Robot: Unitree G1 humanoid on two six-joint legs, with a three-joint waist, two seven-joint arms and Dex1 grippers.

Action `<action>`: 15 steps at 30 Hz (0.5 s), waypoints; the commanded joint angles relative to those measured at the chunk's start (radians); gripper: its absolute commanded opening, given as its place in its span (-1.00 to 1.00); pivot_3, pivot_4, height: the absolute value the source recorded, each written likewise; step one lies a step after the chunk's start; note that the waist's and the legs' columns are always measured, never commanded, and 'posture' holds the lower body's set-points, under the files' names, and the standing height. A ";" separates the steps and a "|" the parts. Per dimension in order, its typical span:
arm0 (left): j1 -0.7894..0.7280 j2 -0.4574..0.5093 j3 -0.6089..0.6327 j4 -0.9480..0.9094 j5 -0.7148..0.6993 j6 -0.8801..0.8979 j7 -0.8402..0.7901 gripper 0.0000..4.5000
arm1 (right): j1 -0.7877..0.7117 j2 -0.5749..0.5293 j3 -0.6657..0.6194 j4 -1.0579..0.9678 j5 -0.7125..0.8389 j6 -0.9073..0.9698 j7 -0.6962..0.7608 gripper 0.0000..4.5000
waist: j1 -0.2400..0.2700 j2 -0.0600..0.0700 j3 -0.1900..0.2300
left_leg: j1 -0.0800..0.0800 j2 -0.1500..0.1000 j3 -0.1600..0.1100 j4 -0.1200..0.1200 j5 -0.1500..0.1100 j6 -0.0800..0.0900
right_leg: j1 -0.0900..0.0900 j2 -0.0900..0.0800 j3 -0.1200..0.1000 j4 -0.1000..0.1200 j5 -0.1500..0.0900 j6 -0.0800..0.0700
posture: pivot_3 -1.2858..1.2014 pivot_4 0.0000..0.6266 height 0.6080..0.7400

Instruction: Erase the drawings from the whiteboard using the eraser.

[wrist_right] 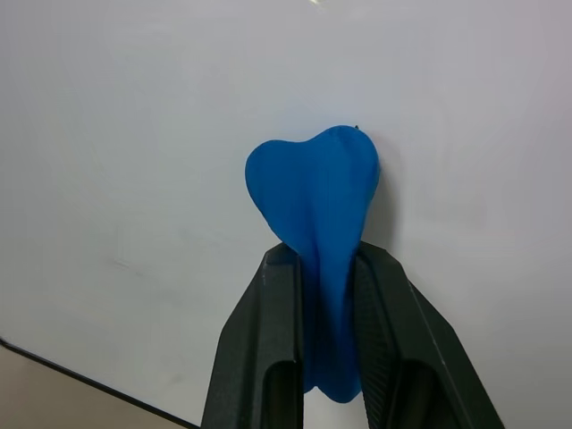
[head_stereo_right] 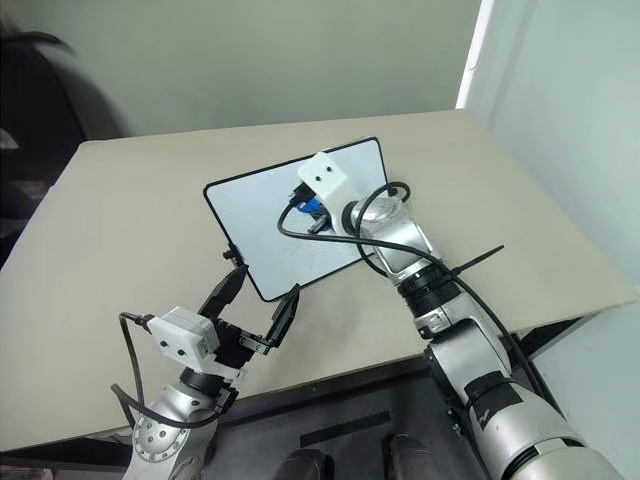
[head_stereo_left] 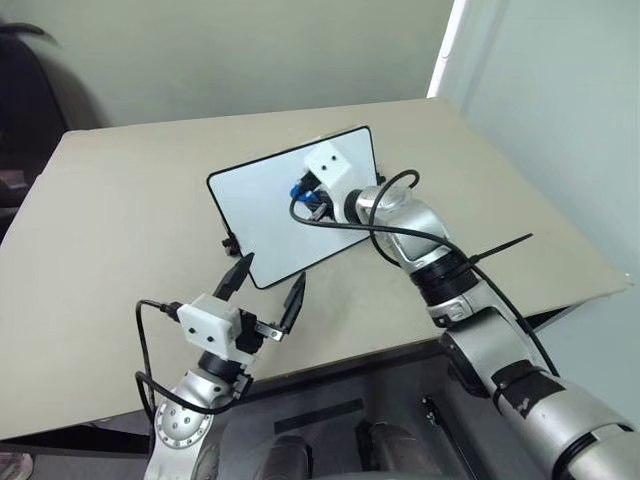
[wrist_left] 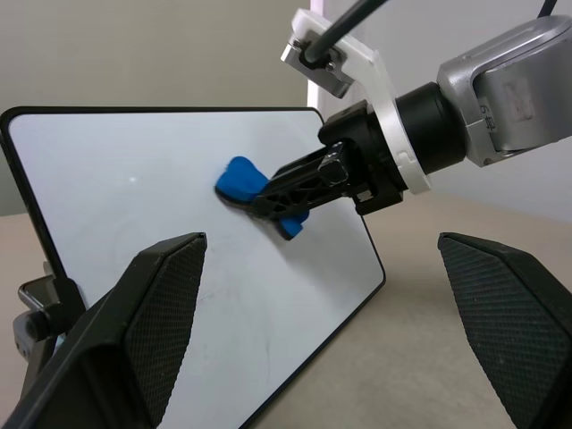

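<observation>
The right gripper (wrist_right: 326,268) is squeezing the blue eraser (wrist_right: 317,192) against the middle of the whiteboard (wrist_left: 143,170) propped on the table (head_stereo_left: 120,220). Bulging under the pinch, it looks soft and light, best held mid-body. The left gripper (head_stereo_left: 265,285) is hovering open, empty.

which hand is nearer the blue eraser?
Right. The right hand is shut on the soft blue eraser; the left hand hangs open, apart from it.
</observation>
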 commanded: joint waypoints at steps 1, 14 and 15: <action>-0.010 0.000 -0.001 -0.024 -0.005 -0.012 -0.004 1.00 | -0.019 -0.006 -0.032 -0.012 -0.011 0.006 -0.028 -0.78 | 0.000 0.000 0.000 | 0.000 0.000 0.000 0.000 0.000 0.000 | 0.000 0.000 0.000 0.000 0.000 0.000 | 0.03 -0.52 0.99; -0.035 -0.001 -0.008 -0.001 0.004 -0.010 -0.006 1.00 | -0.034 0.028 -0.026 -0.089 0.008 0.013 -0.007 -0.78 | -0.002 -0.002 -0.001 | -0.001 0.000 0.000 0.000 0.002 0.003 | -0.002 0.000 0.000 0.000 0.001 0.001 | 0.03 -0.52 0.99; -0.036 -0.002 -0.009 0.000 0.005 -0.010 -0.005 1.00 | -0.035 0.033 -0.022 -0.090 0.007 0.012 -0.004 -0.78 | -0.003 -0.002 -0.001 | -0.001 0.000 0.000 0.000 0.002 0.003 | -0.002 0.000 0.000 0.000 0.001 0.001 | 0.03 -0.52 0.99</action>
